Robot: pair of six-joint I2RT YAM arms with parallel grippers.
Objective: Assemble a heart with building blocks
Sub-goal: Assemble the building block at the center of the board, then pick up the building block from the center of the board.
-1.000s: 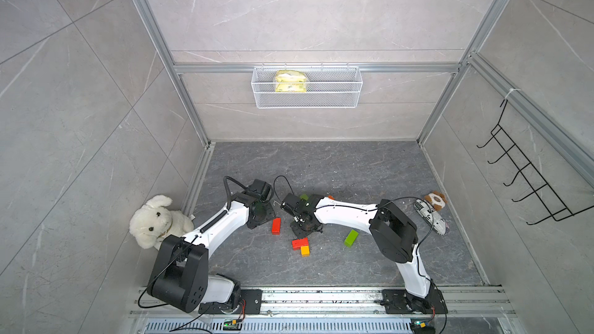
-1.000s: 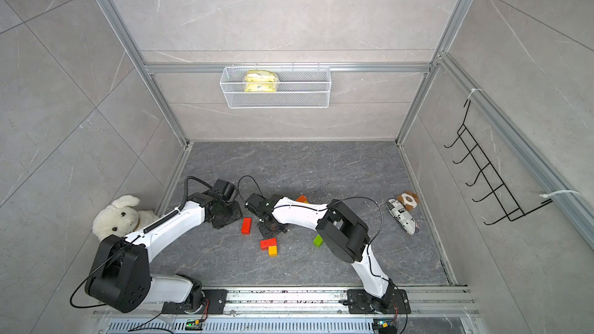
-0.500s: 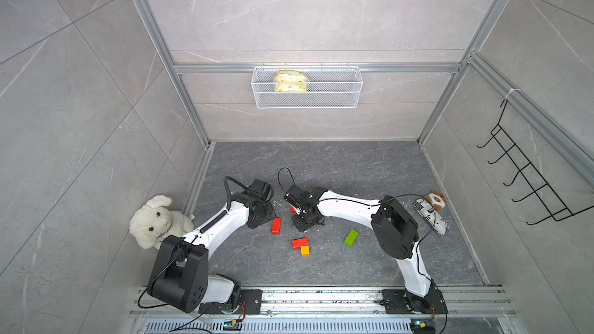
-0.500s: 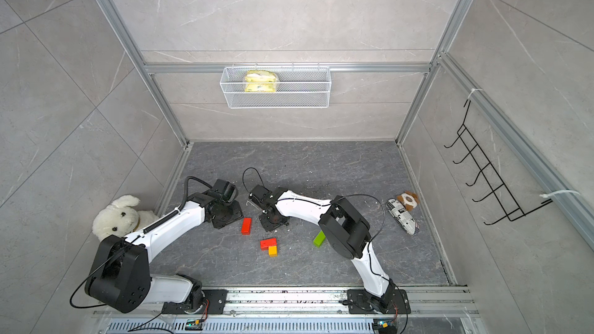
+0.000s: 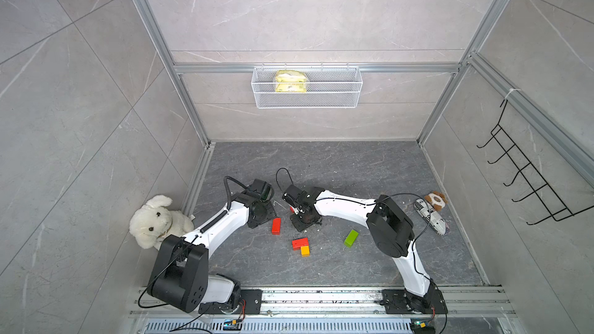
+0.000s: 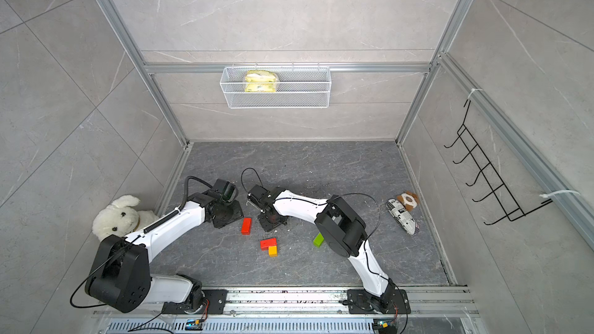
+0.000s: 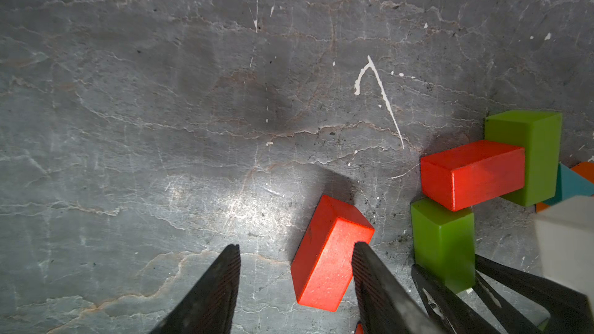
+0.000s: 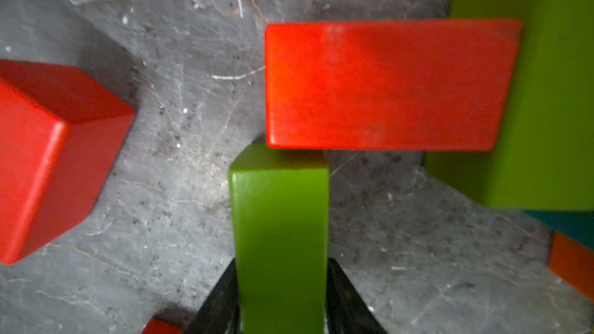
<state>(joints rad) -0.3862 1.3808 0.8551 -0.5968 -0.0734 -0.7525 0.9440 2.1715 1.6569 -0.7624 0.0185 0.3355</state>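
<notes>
In the right wrist view a green block [image 8: 279, 220] lies on the floor, its end against a red block [image 8: 385, 85]. My right gripper [image 8: 283, 266] hugs both its sides. Beside the red block are a larger green block [image 8: 530, 91], a teal triangle [image 8: 572, 223] and an orange block [image 8: 572, 265]. My left gripper [image 7: 297, 245] is open, one finger over a loose red block [image 7: 328, 252]. In both top views a red block [image 5: 300, 243] touching a yellow-orange cube [image 5: 305, 250] and a green block [image 5: 351, 238] lie nearer the front. The arms hide the cluster there.
A white plush rabbit [image 5: 157, 220] sits against the left wall. A small brown plush toy [image 5: 435, 200] and a printed roll [image 5: 430, 216] lie at the right wall. A wire basket [image 5: 307, 97] hangs on the back wall, black hooks [image 5: 527, 181] on the right wall.
My right arm has barely moved; the green block lies against the red block in the cluster. The left arm has stayed where it was.
</notes>
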